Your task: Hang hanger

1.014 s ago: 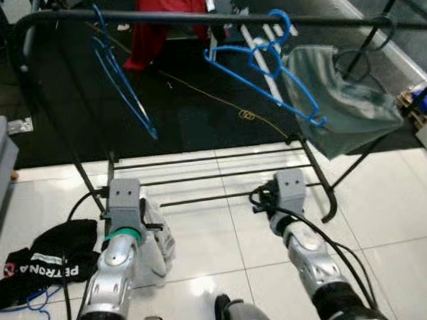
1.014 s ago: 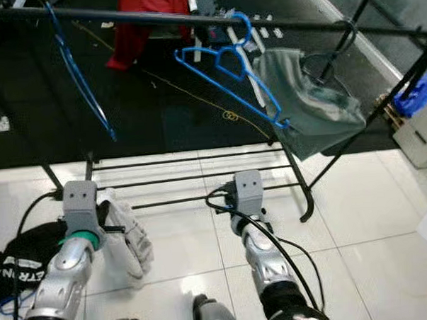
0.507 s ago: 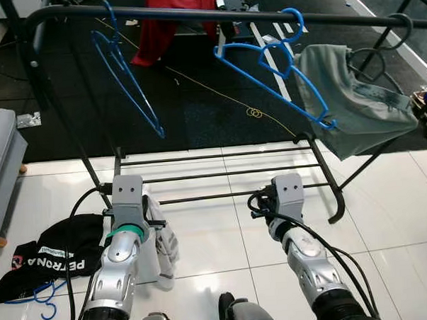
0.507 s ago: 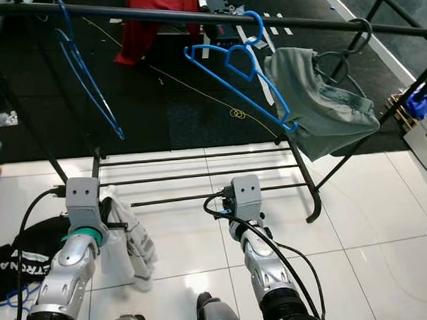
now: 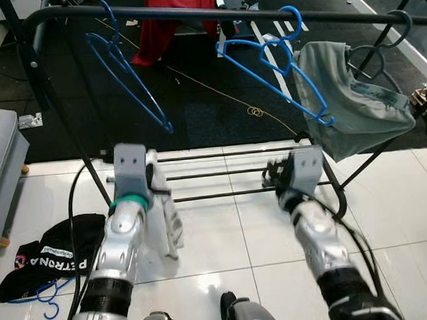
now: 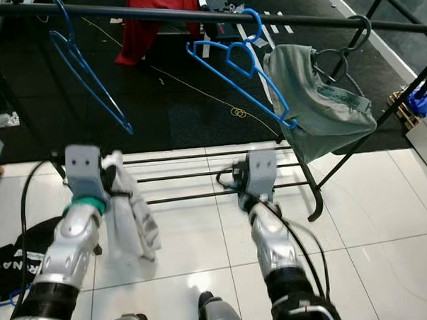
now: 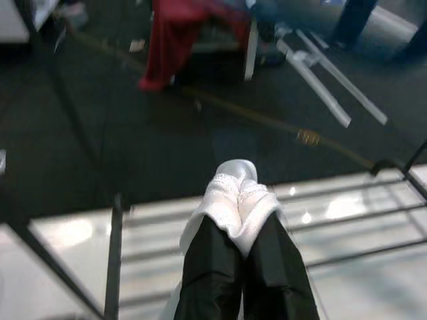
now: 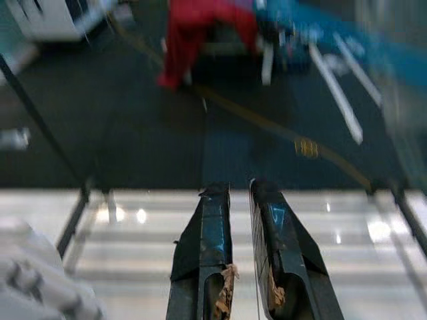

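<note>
Left gripper point(image 7: 241, 220) pinches a white cloth point(image 5: 163, 222); right gripper point(image 8: 240, 220) – fingers nearly together – holds nothing.

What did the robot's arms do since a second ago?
Both arms lifted up and forward toward the rack. The left end effector stayed shut on the white garment, carrying it up too. The right end effector stayed empty, nearly shut. The blue hangers and grey garment kept hanging as before.
</note>
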{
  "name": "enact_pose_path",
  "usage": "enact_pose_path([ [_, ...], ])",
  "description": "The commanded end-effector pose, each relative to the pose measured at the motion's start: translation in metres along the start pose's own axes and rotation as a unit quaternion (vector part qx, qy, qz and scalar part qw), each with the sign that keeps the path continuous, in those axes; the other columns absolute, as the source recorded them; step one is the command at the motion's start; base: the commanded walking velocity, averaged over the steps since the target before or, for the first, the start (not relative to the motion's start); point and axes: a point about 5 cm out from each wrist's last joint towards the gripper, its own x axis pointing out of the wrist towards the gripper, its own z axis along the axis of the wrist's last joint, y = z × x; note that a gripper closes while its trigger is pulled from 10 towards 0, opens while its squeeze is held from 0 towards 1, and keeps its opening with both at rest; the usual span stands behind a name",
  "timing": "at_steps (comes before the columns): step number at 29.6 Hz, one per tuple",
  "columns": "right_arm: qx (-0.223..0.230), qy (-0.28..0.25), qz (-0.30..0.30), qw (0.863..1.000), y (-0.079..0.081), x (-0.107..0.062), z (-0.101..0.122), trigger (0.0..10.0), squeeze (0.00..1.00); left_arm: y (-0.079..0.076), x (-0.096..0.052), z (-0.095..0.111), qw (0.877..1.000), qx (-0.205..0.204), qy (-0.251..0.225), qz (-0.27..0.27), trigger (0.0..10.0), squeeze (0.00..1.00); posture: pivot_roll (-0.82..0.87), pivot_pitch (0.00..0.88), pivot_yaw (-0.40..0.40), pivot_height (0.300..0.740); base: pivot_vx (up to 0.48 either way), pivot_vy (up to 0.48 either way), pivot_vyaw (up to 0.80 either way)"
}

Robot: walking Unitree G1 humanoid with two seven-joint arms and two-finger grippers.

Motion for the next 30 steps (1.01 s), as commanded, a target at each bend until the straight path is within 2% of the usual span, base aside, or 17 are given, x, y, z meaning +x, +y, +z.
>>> enact_pose_path([
  [1, 0.002, -0.042, -0.006, 0.999, -0.009, 0.005, 0.019, 10.0, 0.0, 0.003, 0.004, 0.019, 0.999, 0.001, -0.044, 0.001, 10.0, 0.0, -0.01, 0.093, -0.019, 0.74, 0.0, 0.0, 0.0],
  [3, 0.002, -0.042, -0.006, 0.999, -0.009, 0.005, 0.019, 10.0, 0.0, 0.003, 0.004, 0.019, 0.999, 0.001, -0.044, 0.001, 10.0, 0.0, -0.01, 0.093, -0.019, 0.74, 0.0, 0.0, 0.0],
  [4, 0.0, -0.071, 0.002, 0.997, -0.008, 0.009, 0.033, 10.0, 0.0, 0.003, 0.006, 0.027, 0.998, 0.005, -0.06, 0.0, 10.0, 0.0, -0.01, 0.093, -0.02, 0.74, 0.0, 0.0, 0.0],
  [5, 0.0, -0.071, 0.002, 0.997, -0.008, 0.009, 0.033, 10.0, 0.0, 0.003, 0.006, 0.027, 0.998, 0.005, -0.06, 0.0, 10.0, 0.0, -0.01, 0.093, -0.02, 0.74, 0.0, 0.0, 0.0],
  [6, -0.004, -0.101, 0.015, 0.995, -0.006, 0.01, 0.046, 10.0, 0.0, 0.003, 0.007, 0.035, 0.997, 0.007, -0.075, -0.002, 10.0, 0.0, -0.01, 0.093, -0.021, 0.74, 0.0, 0.0, 0.0],
  [10, -0.011, -0.111, 0.034, 0.993, -0.002, 0.009, 0.048, 10.0, 0.0, 0.003, 0.007, 0.036, 0.997, 0.01, -0.076, -0.004, 10.0, 0.0, -0.02, 0.092, -0.019, 0.74, 0.0, 0.0, 0.0],
  [12, -0.03, -0.071, 0.061, 0.995, 0.004, -0.001, 0.025, 10.0, 0.0, 0.003, 0.001, 0.017, 0.999, 0.029, -0.043, -0.007, 10.0, 0.0, -0.02, 0.092, -0.021, 0.74, 0.0, 0.0, 0.0],
  [14, -0.03, -0.071, 0.061, 0.995, 0.004, -0.001, 0.025, 10.0, 0.0, 0.003, 0.001, 0.017, 0.999, 0.029, -0.043, -0.007, 10.0, 0.0, -0.02, 0.092, -0.021, 0.74, 0.0, 0.0, 0.0],
  [16, -0.026, -0.004, 0.071, 0.997, 0.008, -0.018, -0.013, 10.0, 0.0, 0.001, -0.012, -0.014, 0.999, 0.046, 0.004, -0.016, 10.0, 0.0, -0.01, 0.094, -0.02, 0.74, 0.0, 0.0, 0.0],
  [19, -0.022, 0.013, 0.073, 0.997, 0.01, -0.024, -0.023, 10.0, 0.0, 0.001, -0.016, -0.022, 0.998, 0.049, 0.017, -0.019, 10.0, 0.0, -0.01, 0.094, -0.02, 0.74, 0.0, 0.0, 0.0],
  [20, -0.007, 0.043, 0.065, 0.997, 0.01, -0.037, -0.04, 10.0, 0.0, 0.001, -0.029, -0.043, 0.997, 0.052, 0.052, -0.021, 10.0, 0.0, -0.01, 0.099, -0.014, 0.74, 0.0, 0.0, 0.0],
  [22, -0.007, 0.043, 0.065, 0.997, 0.01, -0.037, -0.04, 10.0, 0.0, 0.001, -0.029, -0.043, 0.997, 0.052, 0.052, -0.021, 10.0, 0.0, -0.01, 0.099, -0.014, 0.74, 0.0, 0.0, 0.0],
  [24, 0.016, 0.08, 0.041, 0.996, 0.007, -0.056, -0.061, 10.0, 0.0, 0.003, -0.051, -0.07, 0.993, 0.053, 0.105, -0.022, 10.0, 0.0, -0.02, 0.102, -0.014, 0.74, 0.0, 0.0, 0.0],
  [27, 0.021, 0.091, 0.033, 0.995, 0.006, -0.061, -0.066, 10.0, 0.0, 0.004, -0.057, -0.077, 0.991, 0.051, 0.12, -0.02, 10.0, 0.0, -0.02, 0.102, -0.014, 0.74, 0.0, 0.0, 0.0],
  [30, 0.015, 0.138, 0.015, 0.99, 0.002, -0.07, -0.08, 10.0, 0.0, 0.01, -0.061, -0.085, 0.989, 0.038, 0.144, -0.004, 10.0, 0.0, -0.01, 0.104, -0.015, 0.74, 0.0, 0.0, 0.0],
])
